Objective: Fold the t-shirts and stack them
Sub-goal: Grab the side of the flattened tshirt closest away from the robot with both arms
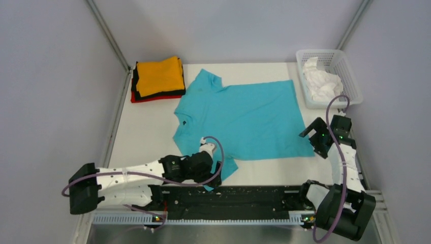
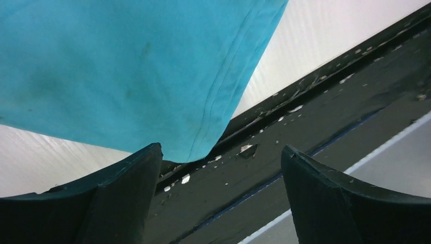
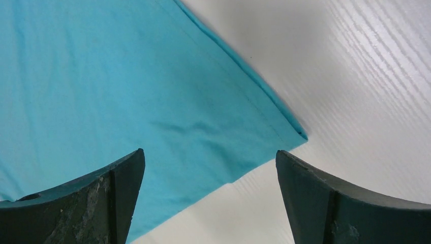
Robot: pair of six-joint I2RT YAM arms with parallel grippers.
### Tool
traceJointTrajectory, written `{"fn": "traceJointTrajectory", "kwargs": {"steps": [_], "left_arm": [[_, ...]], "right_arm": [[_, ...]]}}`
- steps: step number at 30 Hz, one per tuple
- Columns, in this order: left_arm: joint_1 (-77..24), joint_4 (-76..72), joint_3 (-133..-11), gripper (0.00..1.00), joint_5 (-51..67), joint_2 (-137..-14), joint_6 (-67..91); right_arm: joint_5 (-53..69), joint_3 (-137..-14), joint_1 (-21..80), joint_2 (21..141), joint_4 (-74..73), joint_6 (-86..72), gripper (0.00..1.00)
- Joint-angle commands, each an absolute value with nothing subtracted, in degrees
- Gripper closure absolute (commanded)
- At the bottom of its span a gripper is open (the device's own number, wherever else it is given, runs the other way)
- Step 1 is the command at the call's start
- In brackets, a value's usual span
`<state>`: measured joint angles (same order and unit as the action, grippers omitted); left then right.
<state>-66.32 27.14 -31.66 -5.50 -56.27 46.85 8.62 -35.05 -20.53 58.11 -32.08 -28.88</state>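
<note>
A teal t-shirt (image 1: 244, 117) lies spread flat in the middle of the table. Its near sleeve hangs over the front edge in the left wrist view (image 2: 127, 71). My left gripper (image 1: 212, 175) is open and empty over that sleeve's tip (image 2: 193, 150). My right gripper (image 1: 316, 136) is open and empty just above the shirt's near right hem corner (image 3: 297, 133). A folded stack with an orange t-shirt (image 1: 160, 75) on top of black and red ones sits at the back left. A crumpled white t-shirt (image 1: 321, 81) lies in the basket.
The white lattice basket (image 1: 350, 81) stands at the back right. A black rail (image 1: 239, 195) runs along the table's front edge between the arm bases. Metal frame posts rise at the back corners.
</note>
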Motion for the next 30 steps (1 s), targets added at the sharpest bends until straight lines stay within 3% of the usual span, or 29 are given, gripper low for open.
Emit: {"fn": "traceJointTrajectory", "kwargs": {"steps": [1,7,13,18,26,27,30], "left_arm": [[-70.61,29.43,-36.07,0.12,-10.47,-63.88,50.59],[-72.38,34.82,-39.11,0.24,-16.26,-71.34,53.17],[-72.96,32.1,-41.89,0.35,-14.35,-79.24,53.6],[-76.32,39.25,-46.21,0.43,-16.67,-87.86,57.11],[-76.99,48.57,-50.09,0.95,-22.51,-93.44,62.46],[-76.99,48.94,-50.03,1.0,-23.04,-92.46,62.56],[-76.99,48.52,-48.98,1.0,-23.49,-87.81,61.3]], "right_arm": [[11.6,-34.55,-20.84,56.18,-31.38,-29.94,0.02],[14.79,-33.01,-20.83,56.93,-29.51,-29.71,0.03],[13.74,-32.12,-20.85,55.89,-29.18,-29.26,0.03],[12.93,-32.34,-20.87,55.47,-29.18,-29.29,0.03],[9.31,-33.0,-20.83,54.78,-31.09,-29.92,0.03],[7.98,-33.25,-20.85,54.43,-32.07,-30.17,0.03],[5.06,-32.57,-20.86,52.21,-34.61,-32.61,0.03]]}}
